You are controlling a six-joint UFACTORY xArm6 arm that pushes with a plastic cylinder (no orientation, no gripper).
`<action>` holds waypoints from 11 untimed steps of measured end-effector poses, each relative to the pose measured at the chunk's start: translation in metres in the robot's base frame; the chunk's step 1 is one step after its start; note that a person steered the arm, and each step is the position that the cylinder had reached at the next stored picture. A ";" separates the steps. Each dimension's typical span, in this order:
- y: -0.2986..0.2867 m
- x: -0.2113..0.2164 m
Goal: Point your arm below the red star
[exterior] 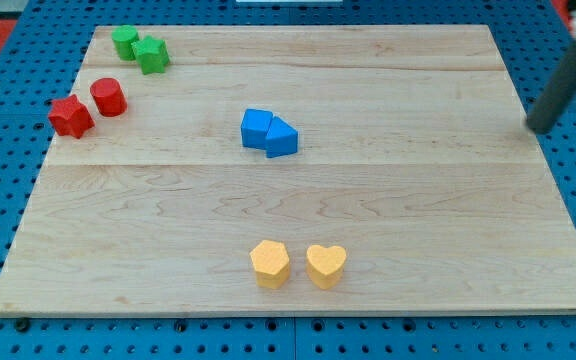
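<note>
The red star (pixel 70 117) lies near the board's left edge, toward the view's top left. A red cylinder (pixel 108 97) stands just to its upper right, close beside it. My rod comes in from the view's top right, and my tip (pixel 538 128) sits at the board's right edge, far to the right of the red star and all other blocks.
Two green blocks (pixel 139 48) sit touching at the top left corner. Two blue blocks (pixel 268 132) sit together near the board's middle. A yellow hexagon (pixel 269 264) and a yellow heart (pixel 326 265) lie near the bottom edge. The wooden board (pixel 418 200) rests on a blue pegboard.
</note>
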State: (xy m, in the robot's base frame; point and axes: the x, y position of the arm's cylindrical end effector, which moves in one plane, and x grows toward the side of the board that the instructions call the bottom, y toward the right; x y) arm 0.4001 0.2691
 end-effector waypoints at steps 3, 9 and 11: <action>-0.068 0.079; -0.510 0.080; -0.543 0.016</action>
